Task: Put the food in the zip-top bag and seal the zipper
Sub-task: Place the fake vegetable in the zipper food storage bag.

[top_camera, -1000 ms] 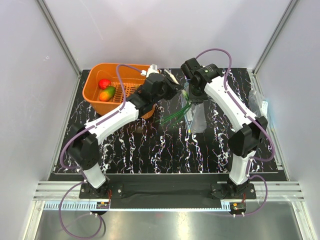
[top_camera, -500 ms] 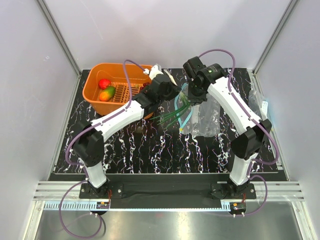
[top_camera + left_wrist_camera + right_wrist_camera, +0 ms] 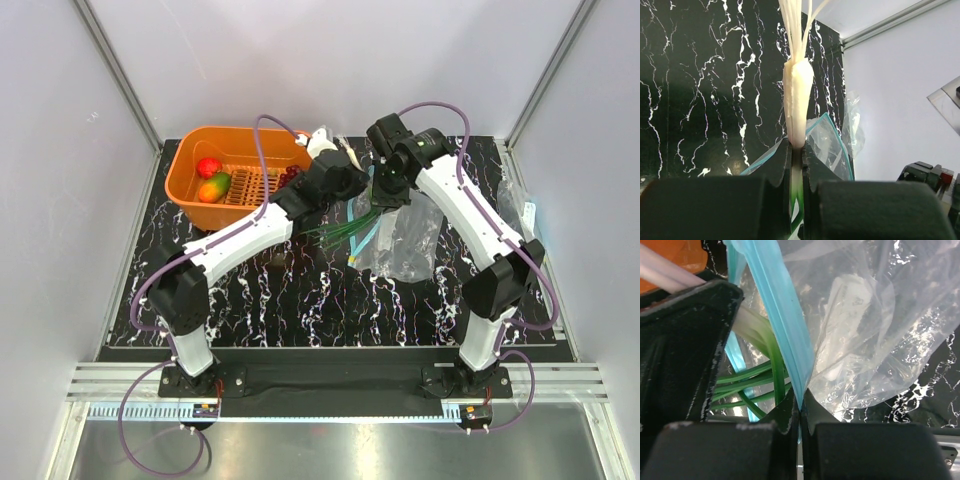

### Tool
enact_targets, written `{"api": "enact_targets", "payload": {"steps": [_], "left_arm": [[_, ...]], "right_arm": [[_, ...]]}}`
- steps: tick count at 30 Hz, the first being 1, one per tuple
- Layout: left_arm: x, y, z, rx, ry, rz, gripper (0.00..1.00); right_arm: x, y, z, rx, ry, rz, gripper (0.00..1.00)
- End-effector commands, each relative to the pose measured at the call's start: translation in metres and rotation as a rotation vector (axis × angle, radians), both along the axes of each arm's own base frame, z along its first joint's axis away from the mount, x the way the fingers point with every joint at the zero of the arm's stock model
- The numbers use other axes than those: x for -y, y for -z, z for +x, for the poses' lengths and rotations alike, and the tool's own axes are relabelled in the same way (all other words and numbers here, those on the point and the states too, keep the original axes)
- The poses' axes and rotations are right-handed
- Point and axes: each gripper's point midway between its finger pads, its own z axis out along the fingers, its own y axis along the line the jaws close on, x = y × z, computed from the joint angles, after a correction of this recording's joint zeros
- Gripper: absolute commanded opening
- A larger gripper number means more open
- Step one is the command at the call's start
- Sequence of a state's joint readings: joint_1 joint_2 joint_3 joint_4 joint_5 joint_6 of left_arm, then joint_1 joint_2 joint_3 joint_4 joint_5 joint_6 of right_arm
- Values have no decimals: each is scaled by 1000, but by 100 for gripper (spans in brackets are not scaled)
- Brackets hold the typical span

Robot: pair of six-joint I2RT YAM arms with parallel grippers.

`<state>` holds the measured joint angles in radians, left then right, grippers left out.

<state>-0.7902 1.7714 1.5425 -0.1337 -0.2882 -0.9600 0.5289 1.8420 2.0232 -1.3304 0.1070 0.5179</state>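
My left gripper [image 3: 347, 188] is shut on the chive bunch [image 3: 343, 230] near its pale stem [image 3: 798, 100]. The white roots point away from the bag and the green leaves [image 3: 755, 381] hang out to the left across the bag's mouth. The clear zip-top bag [image 3: 410, 240] hangs right of centre. My right gripper [image 3: 384, 192] is shut on its teal zipper strip [image 3: 785, 315] and holds the mouth up and open. My left gripper [image 3: 796, 147] and right gripper [image 3: 799, 407] sit close together. The red apple [image 3: 208, 167], the mango [image 3: 214, 187] and the dark grapes [image 3: 290, 177] lie in the basket. I do not see the lemon.
The orange slotted basket [image 3: 183, 160] stands at the back left of the black marbled table. A second piece of clear plastic [image 3: 516, 207] lies at the table's right edge. Grey walls close in the back and sides.
My left gripper has kept the chive bunch at the bag's mouth. The bag has swung from hanging narrow to hanging wider.
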Motion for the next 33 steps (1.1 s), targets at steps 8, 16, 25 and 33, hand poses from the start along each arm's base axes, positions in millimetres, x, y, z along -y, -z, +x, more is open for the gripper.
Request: {"api": "enact_targets", "payload": {"steps": [8, 16, 25, 33], "left_arm": [[9, -26, -20, 129, 83, 40, 0], [13, -36, -51, 228, 212, 22, 0], [14, -45, -45, 226, 172, -19, 0], [24, 9, -49, 122, 209, -50, 0]], "right_arm": [[-26, -45, 0, 111, -55, 382, 0], [-22, -56, 5, 132, -42, 509, 0], [-29, -44, -10, 69, -60, 560, 0], [-22, -7, -24, -48, -59, 494, 10]]}}
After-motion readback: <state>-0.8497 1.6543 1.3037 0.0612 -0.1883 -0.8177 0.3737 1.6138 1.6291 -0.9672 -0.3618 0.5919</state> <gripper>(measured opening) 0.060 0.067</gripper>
